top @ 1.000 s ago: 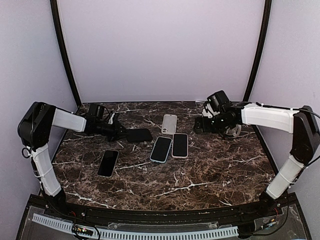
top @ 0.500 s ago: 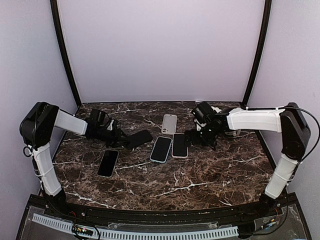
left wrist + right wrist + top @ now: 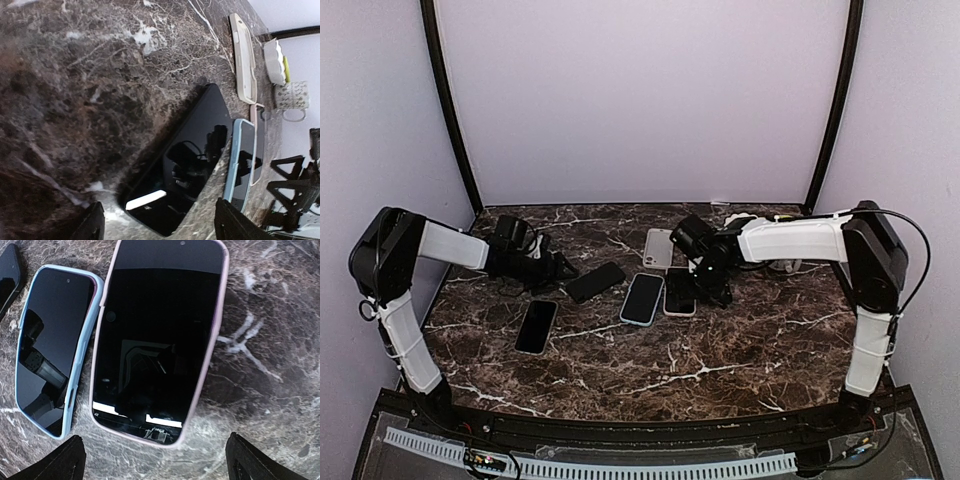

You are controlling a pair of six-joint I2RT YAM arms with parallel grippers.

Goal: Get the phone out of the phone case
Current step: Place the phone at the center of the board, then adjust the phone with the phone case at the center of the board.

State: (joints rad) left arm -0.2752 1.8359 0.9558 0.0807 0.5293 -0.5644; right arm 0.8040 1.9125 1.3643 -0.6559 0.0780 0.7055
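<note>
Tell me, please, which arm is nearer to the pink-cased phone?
Right. The right arm holds its open jaws over the pink-cased phone; the left arm is further off, its jaws by a black phone.

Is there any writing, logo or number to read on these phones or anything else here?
None readable.
The pink-cased phone, blue-cased phone and bare black phone show dark, blank screens.
The mug has a speckled pattern, too blurred to show any letters.
</note>
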